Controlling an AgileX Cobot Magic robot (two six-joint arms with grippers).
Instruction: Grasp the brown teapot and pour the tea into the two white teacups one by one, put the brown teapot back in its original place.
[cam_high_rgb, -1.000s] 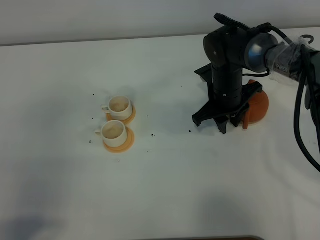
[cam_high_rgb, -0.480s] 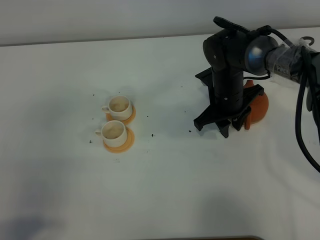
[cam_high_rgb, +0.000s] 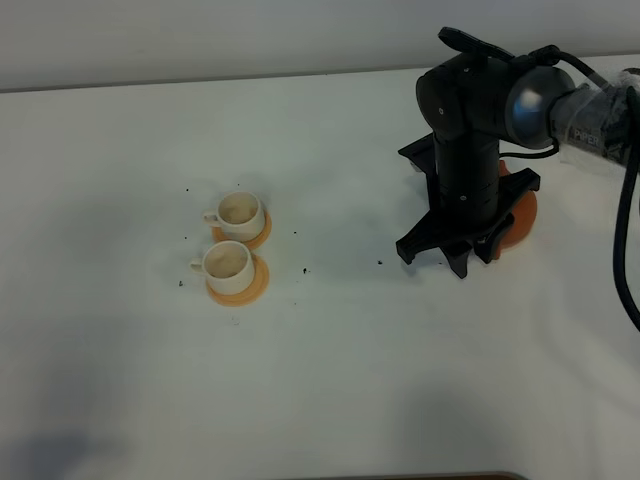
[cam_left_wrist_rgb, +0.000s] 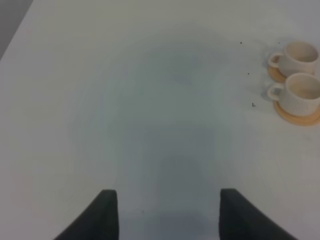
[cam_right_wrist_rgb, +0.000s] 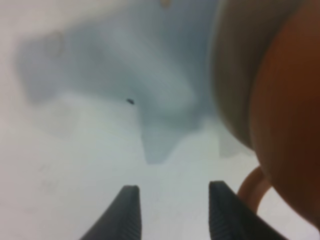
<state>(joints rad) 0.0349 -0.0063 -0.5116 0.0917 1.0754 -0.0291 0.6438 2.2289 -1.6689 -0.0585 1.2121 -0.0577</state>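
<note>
Two white teacups sit close together on the left half of the white tabletop, each on its own round orange coaster. Their small handles point toward the left of the high view, and the insides show a cream colour. The left wrist view catches both cups too, off to one side of the left claw. That claw hangs over bare tabletop with its two dark fingers spread wide and nothing between them.

Across the tabletop, well apart from the cups, stands the brown teapot. The high view shows only a slice of its orange body, the rest being hidden behind the black right arm. The right claw points down at the tabletop just on the cup side of the pot. From the right wrist camera its fingers are apart (only white tabletop lies in the gap), with the pot's rounded wall looming large and blurred beside them. The loop handle curves close by one finger; contact cannot be judged. A few dark specks dot the surface between cups and pot.
</note>
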